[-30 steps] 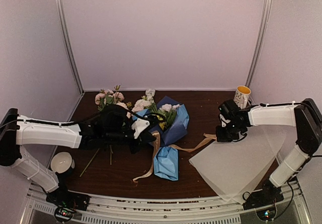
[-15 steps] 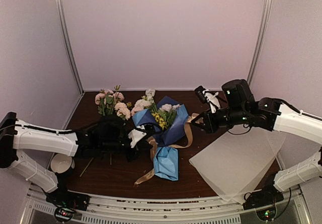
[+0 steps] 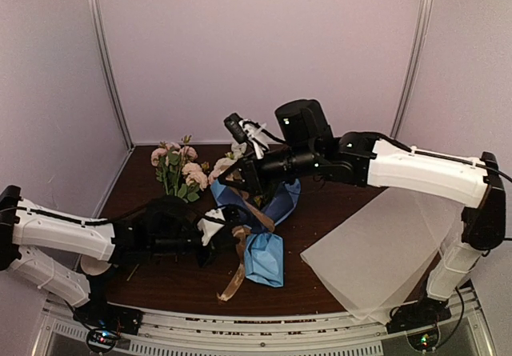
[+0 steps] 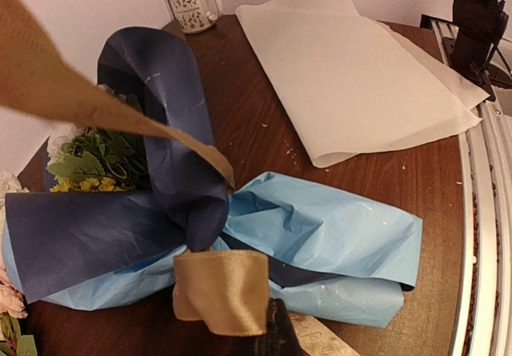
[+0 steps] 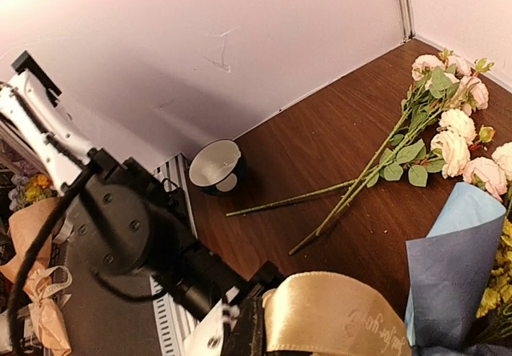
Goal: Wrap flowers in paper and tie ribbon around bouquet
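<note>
Near the front edge, the left gripper (image 3: 214, 230) is shut tight on the ribbon (image 4: 222, 288). The bouquet (image 3: 270, 212) lies in the middle of the counter (image 3: 328, 200). Farther back, the right gripper (image 3: 238, 174) pinches the ribbon's other end (a hard pull might make it slip off).

Pale lilac walls (image 3: 256, 52) (metal posts (image 3: 109, 68) at the corners) around a dark wooden table (image 3: 320, 212).
</note>
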Motion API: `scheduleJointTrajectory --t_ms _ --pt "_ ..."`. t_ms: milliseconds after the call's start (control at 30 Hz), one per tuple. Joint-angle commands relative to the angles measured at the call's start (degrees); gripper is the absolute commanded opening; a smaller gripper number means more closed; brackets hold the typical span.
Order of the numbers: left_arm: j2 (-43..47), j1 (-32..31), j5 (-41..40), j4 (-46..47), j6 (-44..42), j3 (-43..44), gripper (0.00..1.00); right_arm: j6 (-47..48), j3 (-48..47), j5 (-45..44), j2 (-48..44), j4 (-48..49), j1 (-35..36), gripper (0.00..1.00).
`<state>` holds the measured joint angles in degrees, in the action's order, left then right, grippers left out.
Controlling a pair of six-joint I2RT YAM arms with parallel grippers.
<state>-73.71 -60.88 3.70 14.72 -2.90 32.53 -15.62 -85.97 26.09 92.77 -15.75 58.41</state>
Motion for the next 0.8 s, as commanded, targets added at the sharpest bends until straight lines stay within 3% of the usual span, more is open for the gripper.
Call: scheduleJointTrajectory --t_ms 0,233,433,633,767 --pt "1.97 -0.55 -1.49 4.49 1.44 -1.42 0.00 -4.82 -7.73 -0.69 8.50 2.58 0.44 0.00" --pt "3.88 -0.68 -1.80 5.01 1.53 -2.64 0.00 -9.15 -17.77 0.01 20.13 0.95 1.76 0.00" --pt "3.69 -0.64 -2.04 5.12 1.86 -2.83 0.00 -10.48 -19.93 -0.74 24.16 -0.79 2.00 0.00" --pt "3.06 -0.62 -2.17 5.06 1.79 -2.42 0.00 -7.25 -20.64 -1.58 24.41 -5.80 1.95 0.25" --pt "2.57 -0.64 -2.21 4.89 1.83 -1.97 0.00 -5.39 -19.40 -2.22 22.74 -7.06 1.52 0.35"
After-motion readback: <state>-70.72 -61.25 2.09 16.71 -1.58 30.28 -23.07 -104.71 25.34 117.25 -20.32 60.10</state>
